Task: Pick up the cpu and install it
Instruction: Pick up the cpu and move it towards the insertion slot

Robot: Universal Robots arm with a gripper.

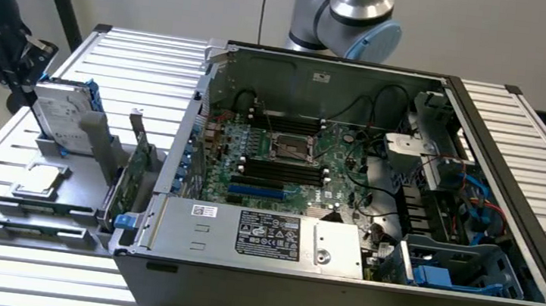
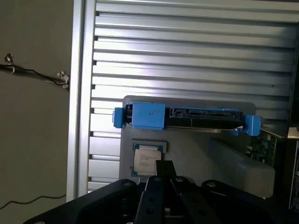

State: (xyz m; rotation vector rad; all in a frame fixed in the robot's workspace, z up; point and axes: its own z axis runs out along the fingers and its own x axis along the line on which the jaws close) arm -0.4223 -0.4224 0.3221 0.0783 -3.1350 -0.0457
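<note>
Over on the exterior view's left, the cpu point(image 1: 39, 178) is lying flat in a shallow pocket of a grey holder point(image 1: 43, 213) on the slatted table point(image 1: 141, 55), outside the open computer case point(image 1: 339, 297). In the wrist view the tool point(image 2: 164, 168) has its black fingers pressed together with nothing between them, and the tips line up with the edge of the cpu point(image 2: 148, 161). I can't tell whether they touch it.

What worries me is that the chip is a thin flat square with a dull, slick-looking metal top and a narrow pale rim, so there's hardly any edge to grab. A slightly off grip could tilt it or pop it out of the pocket. The hard drive point(image 2: 187, 116) stands on edge just beside it, blue plastic brackets at both ends, so it'd be easy to clip.

The socket point(image 1: 294, 149) sits on the green motherboard point(image 1: 282, 165) between ribbed black slots, and a crooked landing there could bend something.
</note>
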